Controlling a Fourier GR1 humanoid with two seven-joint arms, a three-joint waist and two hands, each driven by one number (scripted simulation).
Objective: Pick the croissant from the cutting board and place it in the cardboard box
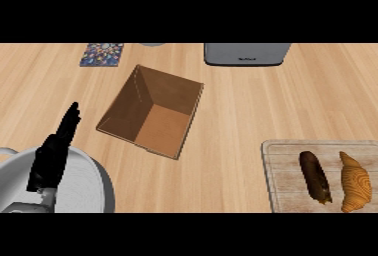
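Golden croissant (356, 183) on cutting board (284, 165) at right, cardboard box (151, 111) mid-desk, left hand (53, 156) resting with fingers straight.

Golden croissant (355, 183) lengthwise on cutting board (284, 170), open cardboard box (152, 111) apart

Bright, even light; faint soft shadows, no glare.

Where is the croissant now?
In the head view, the croissant lies at the lower right on the cutting board, just right of a dark pastry.
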